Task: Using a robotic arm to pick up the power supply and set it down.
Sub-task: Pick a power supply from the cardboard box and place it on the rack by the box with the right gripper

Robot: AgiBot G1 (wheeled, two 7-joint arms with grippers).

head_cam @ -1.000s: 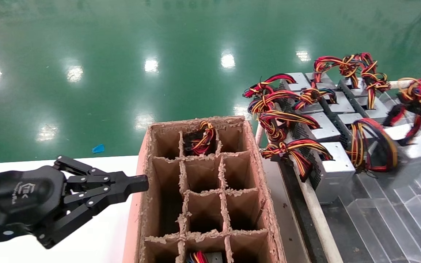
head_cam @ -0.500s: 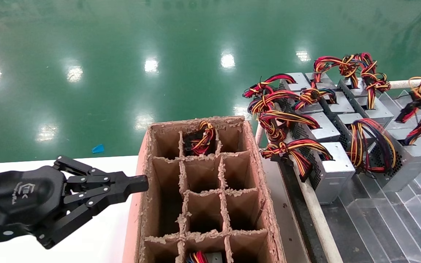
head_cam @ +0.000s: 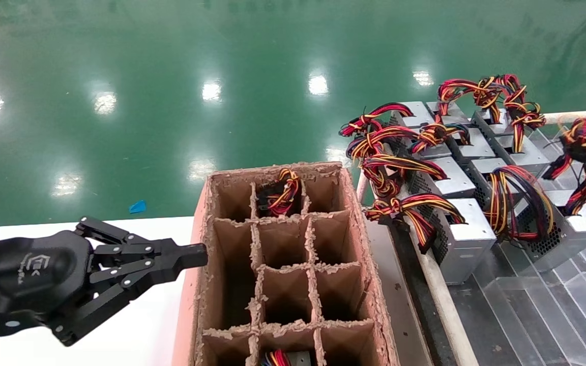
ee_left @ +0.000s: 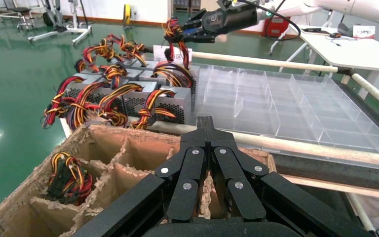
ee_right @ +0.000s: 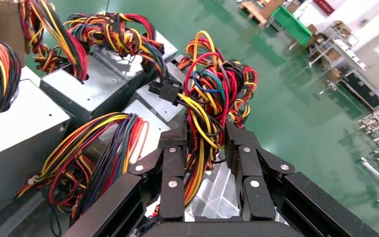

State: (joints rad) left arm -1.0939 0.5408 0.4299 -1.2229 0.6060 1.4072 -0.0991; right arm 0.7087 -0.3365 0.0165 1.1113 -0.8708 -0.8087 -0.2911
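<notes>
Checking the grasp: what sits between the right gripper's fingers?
The right wrist view shows a wire bundle running between the right gripper fingers; no metal box.

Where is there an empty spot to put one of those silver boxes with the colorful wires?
Most pockets of the cardboard divider box look empty, except the middle pocket of its far row and one at the near edge, which show wires. The clear plastic tray beside the power supplies is bare. It is crowded among those boxes, where wire bundles tangle.
</notes>
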